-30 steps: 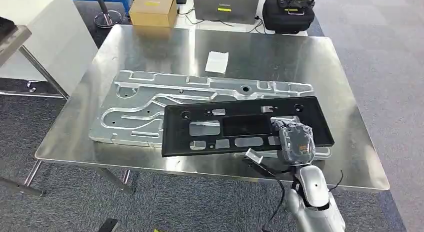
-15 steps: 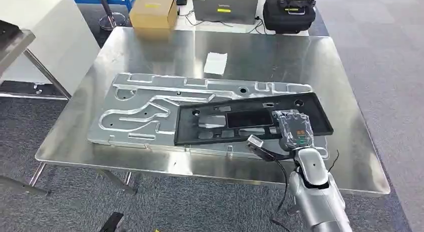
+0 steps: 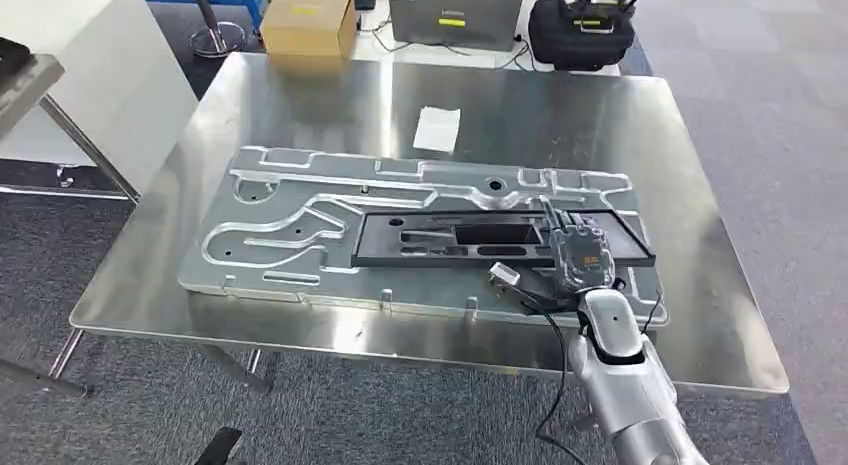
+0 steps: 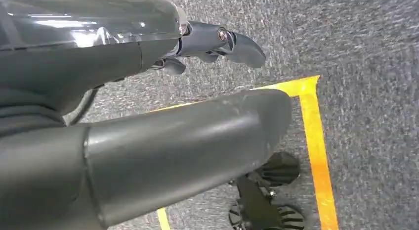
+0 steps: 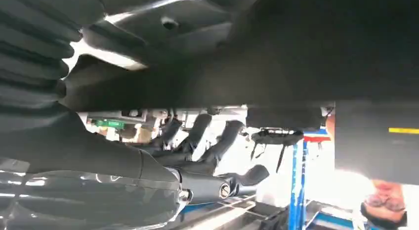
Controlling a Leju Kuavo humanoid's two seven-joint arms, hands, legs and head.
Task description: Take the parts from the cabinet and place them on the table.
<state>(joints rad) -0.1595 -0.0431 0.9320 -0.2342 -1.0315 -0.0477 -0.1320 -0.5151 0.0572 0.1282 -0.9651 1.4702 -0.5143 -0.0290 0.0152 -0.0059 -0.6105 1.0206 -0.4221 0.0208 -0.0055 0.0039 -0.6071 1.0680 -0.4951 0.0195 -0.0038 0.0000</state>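
A long black plastic panel (image 3: 450, 240) with cut-outs lies tilted over the right half of a large silver machined plate (image 3: 290, 225) on the steel table (image 3: 560, 115). My right hand (image 3: 580, 257) is letting go of the panel's right end at its near edge. In the right wrist view the panel (image 5: 296, 52) runs across with the right hand (image 5: 197, 141) open against it, the fingers (image 5: 222, 141) stretched along one side. My left hand (image 4: 148, 91) hangs over grey carpet, its fingers apart and holding nothing.
A white paper slip (image 3: 437, 128) lies on the table behind the plate. Beyond the far edge stand a cardboard box (image 3: 308, 20), a grey case (image 3: 455, 13) and a black bag (image 3: 580, 30). A white cabinet (image 3: 90, 65) is at the left. A person (image 5: 385, 205) is close by.
The black panel has tipped from face-up to a much steeper angle and slid right and away over the silver plate. My right hand moved with it, and is now letting go.
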